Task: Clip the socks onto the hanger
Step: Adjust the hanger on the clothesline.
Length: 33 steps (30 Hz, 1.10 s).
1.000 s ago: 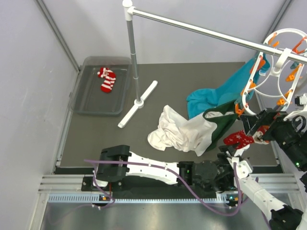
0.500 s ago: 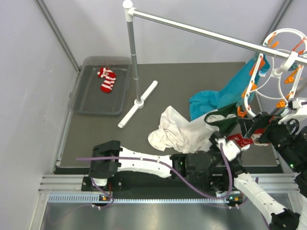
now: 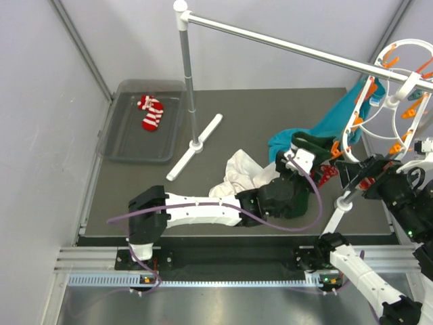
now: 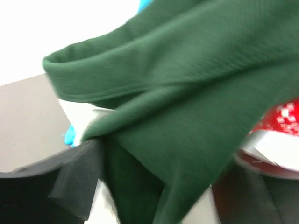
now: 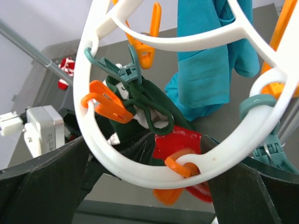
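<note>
The snowflake sock (image 3: 329,172) hangs red at the hanger's (image 3: 404,87) lower rim, behind the white ring (image 5: 140,175) by an orange clip (image 5: 180,165); whether the clip bites it I cannot tell. A corner of it shows in the left wrist view (image 4: 286,116). The striped sock (image 3: 150,113) lies in the tray, also seen far off (image 5: 67,67). My left gripper (image 3: 306,154) is pushed into the dark green cloth (image 4: 187,93), fingers wide apart, gripping nothing. My right gripper (image 5: 145,158) stands open just below the ring.
A clear tray (image 3: 128,145) sits at the far left. The stand's pole (image 3: 187,81) and long rail (image 3: 284,46) cross the table. A white cloth (image 3: 237,172), the green cloth (image 3: 311,145) and a teal cloth (image 3: 331,125) pile under the hanger.
My left gripper has opened wider and swung from the near edge up into the green cloth. The snowflake sock now sits farther from the near edge. The hanger has swayed slightly.
</note>
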Each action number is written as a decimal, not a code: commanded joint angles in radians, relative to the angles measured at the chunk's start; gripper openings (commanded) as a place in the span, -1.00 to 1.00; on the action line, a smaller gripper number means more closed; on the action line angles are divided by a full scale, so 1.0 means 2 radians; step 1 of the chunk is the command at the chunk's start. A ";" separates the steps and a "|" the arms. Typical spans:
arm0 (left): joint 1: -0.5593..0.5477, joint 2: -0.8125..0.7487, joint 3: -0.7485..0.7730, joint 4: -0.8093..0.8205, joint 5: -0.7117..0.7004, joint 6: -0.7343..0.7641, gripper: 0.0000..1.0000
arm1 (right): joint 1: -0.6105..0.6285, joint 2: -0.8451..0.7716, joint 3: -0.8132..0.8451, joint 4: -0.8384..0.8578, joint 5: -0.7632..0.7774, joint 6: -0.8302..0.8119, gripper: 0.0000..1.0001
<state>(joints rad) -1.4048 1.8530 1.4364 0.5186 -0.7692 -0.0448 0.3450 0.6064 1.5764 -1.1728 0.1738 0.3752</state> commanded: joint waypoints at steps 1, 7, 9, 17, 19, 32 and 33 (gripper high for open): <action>0.026 0.003 0.019 0.008 0.006 -0.008 0.55 | 0.005 -0.018 -0.008 0.017 0.034 0.043 0.99; 0.039 -0.023 0.022 0.022 0.059 0.016 -0.83 | 0.005 -0.049 -0.015 0.075 0.029 0.076 0.99; 0.038 -0.035 0.014 0.024 0.062 0.018 -1.00 | 0.005 -0.045 -0.013 0.075 0.030 0.072 0.99; 0.043 -0.111 -0.020 0.002 0.046 0.049 -1.00 | 0.005 -0.017 -0.020 0.056 0.004 0.015 1.00; 0.052 -0.128 -0.026 -0.009 0.043 0.055 -1.00 | 0.005 -0.021 -0.023 0.059 -0.011 0.007 1.00; 0.164 -0.178 -0.055 -0.061 0.069 0.059 -0.99 | 0.005 -0.006 0.039 0.017 -0.070 -0.019 0.99; 0.181 -0.179 -0.053 -0.066 0.078 0.058 -0.99 | 0.004 -0.005 0.040 0.014 -0.072 -0.020 0.99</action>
<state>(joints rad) -1.1007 1.5463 1.3216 0.3866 -0.6430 0.0566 0.3450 0.5716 1.6257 -1.1210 0.0620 0.3592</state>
